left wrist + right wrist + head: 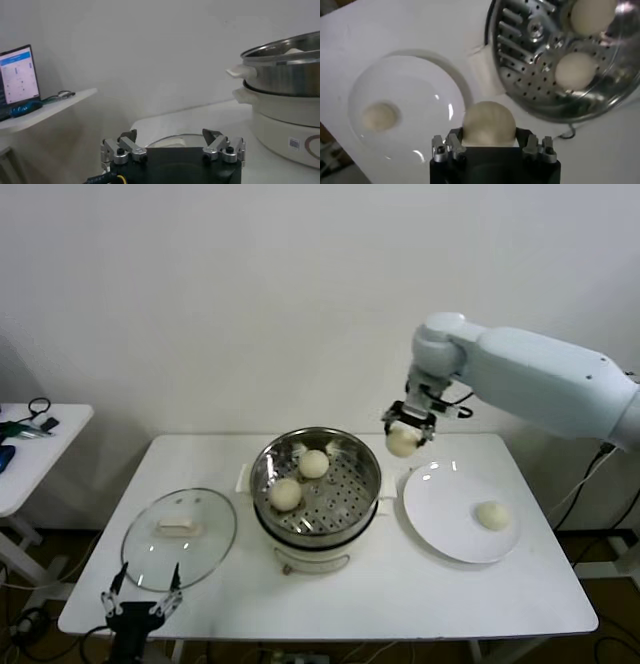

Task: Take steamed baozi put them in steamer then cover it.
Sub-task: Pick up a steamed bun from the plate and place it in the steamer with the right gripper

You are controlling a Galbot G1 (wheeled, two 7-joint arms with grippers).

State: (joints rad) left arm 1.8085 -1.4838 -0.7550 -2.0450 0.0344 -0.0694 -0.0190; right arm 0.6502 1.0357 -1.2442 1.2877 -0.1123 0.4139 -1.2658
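Observation:
The steel steamer (366,463) (522,75) stands mid-table with two baozi on its perforated tray (286,494) (314,463). My right gripper (405,436) (489,142) hangs in the air between the steamer's right rim and the white plate, shut on a third baozi (402,442) (489,122). Another baozi (491,515) (379,116) lies on the plate (440,509) (415,85). The glass cover (179,538) rests flat on the table left of the steamer. My left gripper (144,589) (172,140) is parked open at the table's front left, just before the cover.
A side table (40,446) with a laptop (18,74) and small items stands to the left. The table's front edge runs beneath the left gripper. A white wall closes the back.

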